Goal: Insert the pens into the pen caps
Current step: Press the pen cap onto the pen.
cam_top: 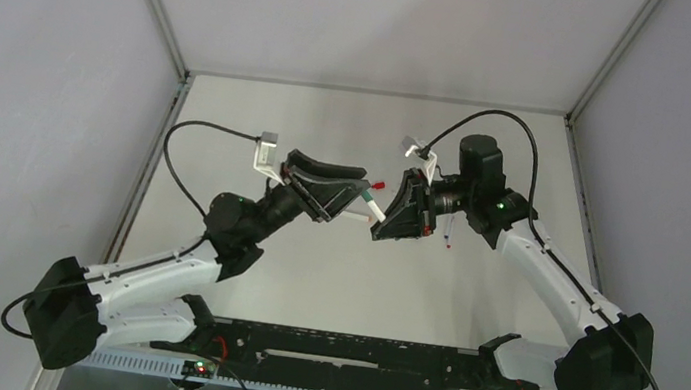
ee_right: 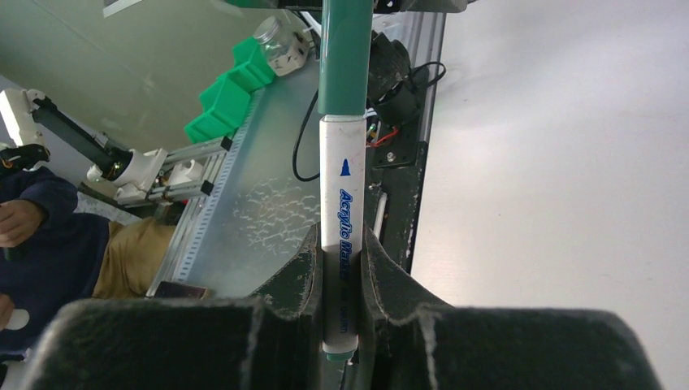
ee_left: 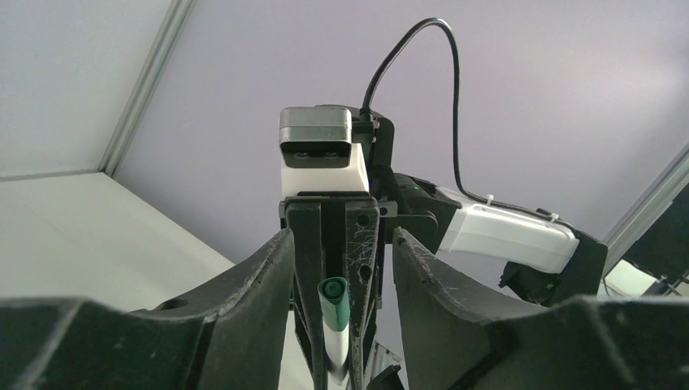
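Note:
A white-barrelled pen (ee_right: 341,203) printed "Acrylic Marker" is clamped between the fingers of my right gripper (ee_right: 341,244), which is shut on the barrel. A green pen cap (ee_right: 345,57) sits on its far end. The left wrist view looks down that green cap (ee_left: 335,301). The fingers of my left gripper (ee_left: 341,244) stand on either side of the cap with a gap on each side, so it is open. From above, the left gripper (cam_top: 362,195) and right gripper (cam_top: 386,223) meet tip to tip over mid-table, with the pen (cam_top: 375,210) between them.
A small red cap (cam_top: 378,186) lies just behind the grippers. Another thin pen (cam_top: 447,235) lies on the table by the right wrist. A black rail (cam_top: 350,357) runs along the near edge. Green bins (ee_right: 227,97) and a seated person (ee_right: 32,236) are beyond the table.

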Controlling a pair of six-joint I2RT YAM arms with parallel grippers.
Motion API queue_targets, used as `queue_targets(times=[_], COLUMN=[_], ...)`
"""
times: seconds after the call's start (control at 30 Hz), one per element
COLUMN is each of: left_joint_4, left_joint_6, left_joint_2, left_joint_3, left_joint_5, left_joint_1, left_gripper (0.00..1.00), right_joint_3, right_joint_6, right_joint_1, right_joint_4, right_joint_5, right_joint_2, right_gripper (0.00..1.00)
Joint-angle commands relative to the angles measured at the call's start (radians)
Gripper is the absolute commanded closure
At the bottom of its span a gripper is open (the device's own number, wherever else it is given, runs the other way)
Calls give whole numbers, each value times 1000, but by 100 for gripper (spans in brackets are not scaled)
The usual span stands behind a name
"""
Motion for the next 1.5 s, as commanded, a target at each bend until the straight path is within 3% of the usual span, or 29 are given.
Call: queue_targets(times=[0.0, 0.27, 0.4, 0.57, 0.87, 1.0, 1.17, 1.27, 1.4, 1.47], left_joint_4=[4, 4, 4, -3, -64, -74, 79, 112, -155, -382], left_joint_6=[-13, -18, -20, -20, -54, 1, -76, -146, -129, -39], left_joint_2=[11, 30, 38, 45, 72, 99, 182, 229, 213, 177], left_joint_3=[57, 63, 67, 75, 48, 50, 49, 50, 92, 136], left_joint_5=[7, 14, 22, 50, 133, 149, 177, 206, 226, 148], left_joint_1=[-5, -15, -15, -15, -31, -91, -120, -121, -116, -136], left_gripper=[49, 58, 69, 99, 100, 100, 100, 100, 100, 100], right_joint_3=[26, 27, 26, 26, 27, 28, 28, 31, 80, 126], right_joint_6=[19, 25, 25, 21, 47, 153, 359, 393, 259, 129], right_joint_1=[10, 10, 10, 9, -34, -32, -25, -35, -70, -72], right_joint_4=[36, 40, 39, 36, 76, 190, 381, 419, 259, 56], right_joint_5=[11, 23, 25, 31, 25, -17, -27, -28, 17, 83], right_joint_2=[4, 7, 7, 7, -1, 17, 35, 34, 20, 13], right_gripper=[100, 100, 100, 100, 100, 100, 100, 100, 100, 100])
